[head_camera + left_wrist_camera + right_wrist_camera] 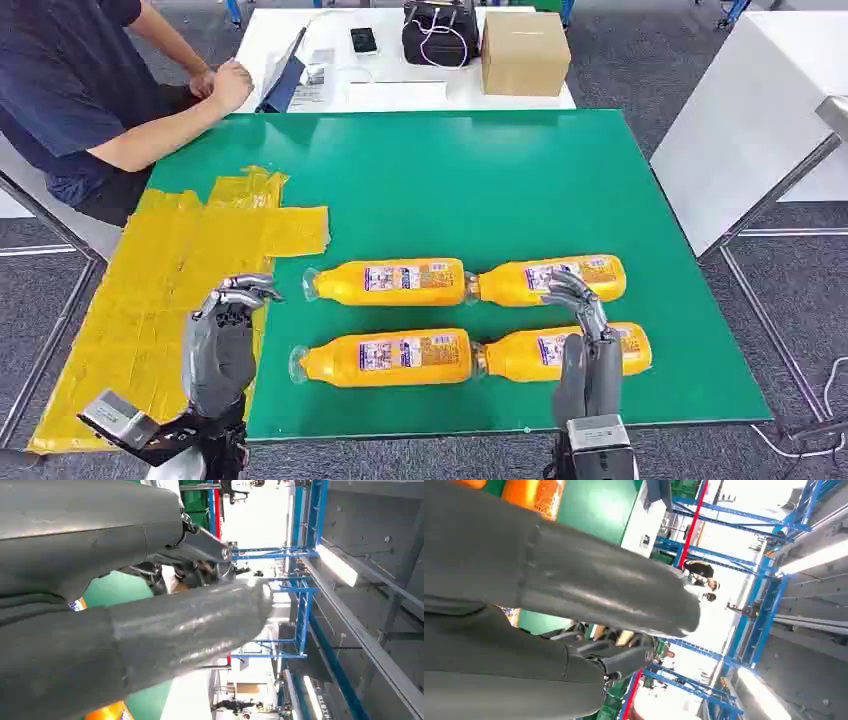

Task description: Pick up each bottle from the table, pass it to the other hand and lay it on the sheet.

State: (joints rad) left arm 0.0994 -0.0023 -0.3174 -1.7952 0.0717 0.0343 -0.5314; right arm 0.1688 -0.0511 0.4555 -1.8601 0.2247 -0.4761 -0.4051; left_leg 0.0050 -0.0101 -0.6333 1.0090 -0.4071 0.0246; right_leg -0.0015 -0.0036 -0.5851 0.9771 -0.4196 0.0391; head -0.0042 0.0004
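Orange bottles (390, 282); yellow sheet (160, 290)

I see grey carpet floor (790, 290) around the green table (500, 180). Beyond it a white table (420, 95) carries a cardboard box (525, 52) and black bag (440, 32). Blue steel racking (305, 595) stands under bright ceiling lights (337, 565).

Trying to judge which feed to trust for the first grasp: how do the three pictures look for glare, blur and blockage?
Head view: even light, sharp; four orange bottles, the green table and yellow sheet read clearly. Left wrist view: the left hand blocks much of it, background blown out. Right wrist view: the right hand looms close, bright ceiling lights glare.
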